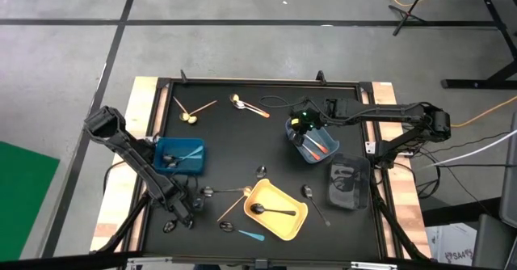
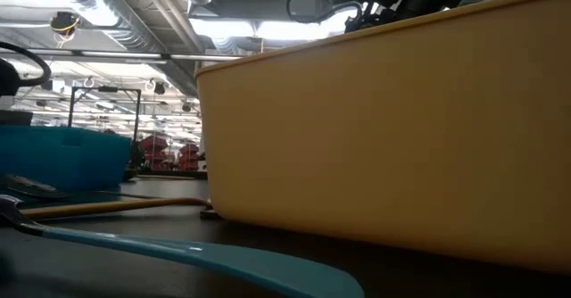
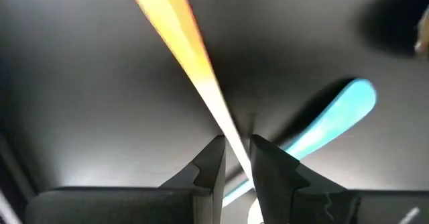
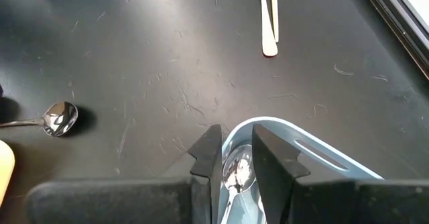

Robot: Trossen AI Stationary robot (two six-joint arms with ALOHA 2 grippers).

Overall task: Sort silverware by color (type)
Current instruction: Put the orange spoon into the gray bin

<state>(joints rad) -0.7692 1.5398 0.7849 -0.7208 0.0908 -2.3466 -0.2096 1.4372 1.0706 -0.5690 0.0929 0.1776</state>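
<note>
My left gripper (image 1: pixel 187 212) (image 3: pixel 236 158) is low at the table's near left, shut on a silver spoon with an orange handle (image 3: pixel 175 29). A light-blue spoon (image 3: pixel 335 113) lies on the black mat beyond it. My right gripper (image 1: pixel 301 128) (image 4: pixel 236 151) is over the pale blue-grey bin (image 1: pixel 317 147), which holds orange-handled spoons (image 1: pixel 315 145). A silver spoon bowl (image 4: pixel 236 170) shows between its nearly shut fingers, inside the bin. Its handle is hidden. My left gripper pinches the spoon's silver shaft (image 3: pixel 231 138) between its two fingers, which lie across the shaft. The orange handle sticks out past the fingertips, away from the wrist. Whether the spoon is clear of the mat I cannot tell. My right gripper holds nothing; the silver bowl of a spoon (image 4: pixel 234 177) lies in the bin beneath its fingertips. The fingers point down over the far left corner of the blue-grey bin. The fingers hide the rest of the spoon.
A blue bin (image 1: pixel 179 155) holds a light-blue spoon. A yellow bin (image 1: pixel 279 221) holds a black spoon (image 1: pixel 271 211). A dark bin (image 1: pixel 347 185) stands at the right. Loose spoons lie at the far edge (image 1: pixel 194 112) (image 1: pixel 250 107) and near the yellow bin (image 1: pixel 229 217) (image 1: pixel 252 236) (image 1: pixel 312 196).
</note>
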